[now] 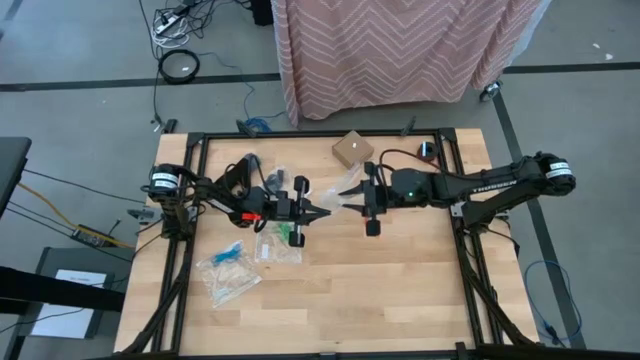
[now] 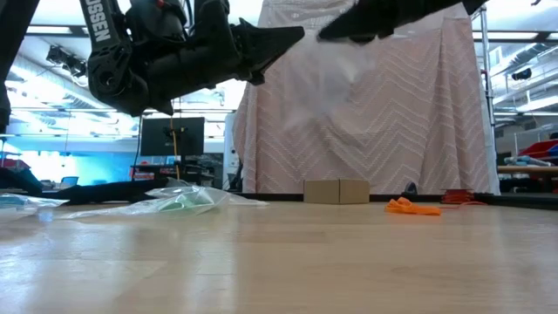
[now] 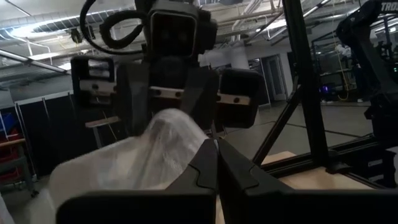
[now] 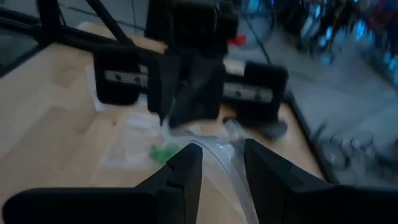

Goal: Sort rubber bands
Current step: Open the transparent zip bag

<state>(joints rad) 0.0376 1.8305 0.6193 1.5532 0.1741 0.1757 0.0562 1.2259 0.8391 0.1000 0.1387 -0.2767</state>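
Rubber bands: green (image 4: 163,153) in right wrist view, orange (image 2: 413,207) in low view; left pincer clenches raised clear bag (image 2: 327,74).

The wooden tabletop (image 1: 400,290) carried clear zip bags (image 1: 232,270) near its left side. A small cardboard box (image 1: 353,149) sat at the far edge, and orange rubber bands (image 2: 412,207) lay nearby.

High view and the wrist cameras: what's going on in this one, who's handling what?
Both arms meet above the middle of the table, holding a clear plastic bag in the air between them. The left hand is shut on one edge of it; the right hand has the bag's other edge between its fingers. More clear bags, some holding green and blue rubber bands, lie on the table below the left arm, and orange bands lie apart.
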